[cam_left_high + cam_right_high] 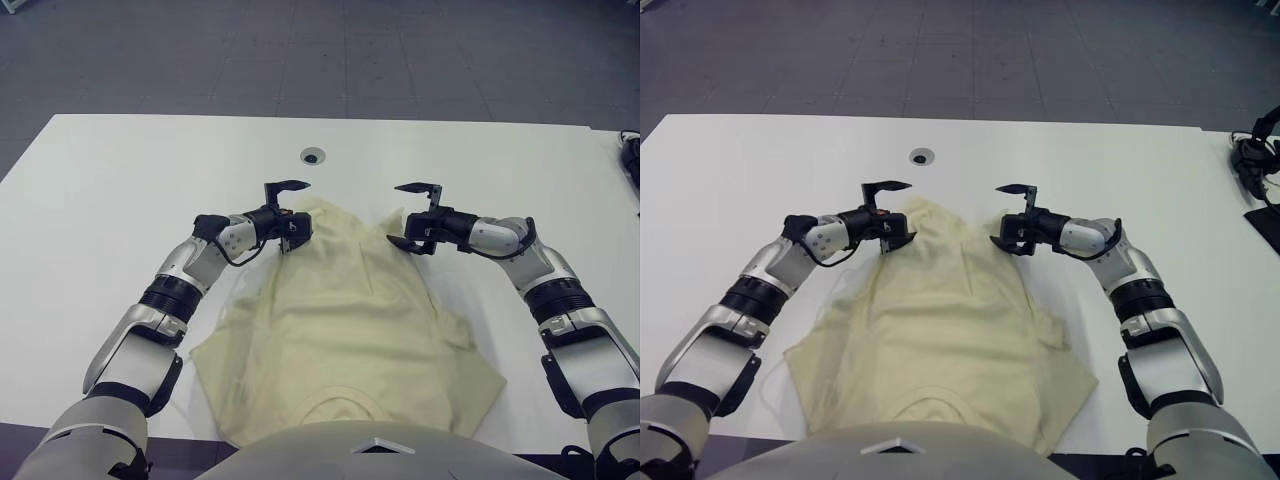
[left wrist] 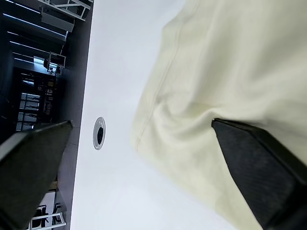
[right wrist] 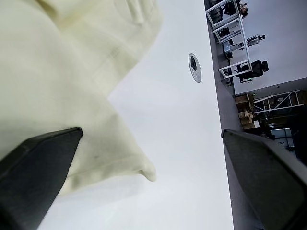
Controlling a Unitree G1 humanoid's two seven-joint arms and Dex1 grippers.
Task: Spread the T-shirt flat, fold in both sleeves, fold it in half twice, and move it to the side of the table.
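Note:
A pale yellow T-shirt (image 1: 350, 330) lies rumpled on the white table (image 1: 120, 180), with its collar toward me and its far end bunched narrow. My left gripper (image 1: 295, 213) is open at the shirt's far left corner, one finger (image 2: 259, 167) low against the cloth and the other raised. My right gripper (image 1: 397, 213) is open at the far right corner, its lower finger (image 3: 33, 163) over the fabric edge. Neither holds cloth. Both sleeves lie crumpled near the table's front.
A round cable hole (image 1: 313, 155) sits in the table just beyond the shirt. Black cables or gear (image 1: 1252, 160) rest at the table's right edge. Bare white tabletop stretches to the left, right and far side of the shirt.

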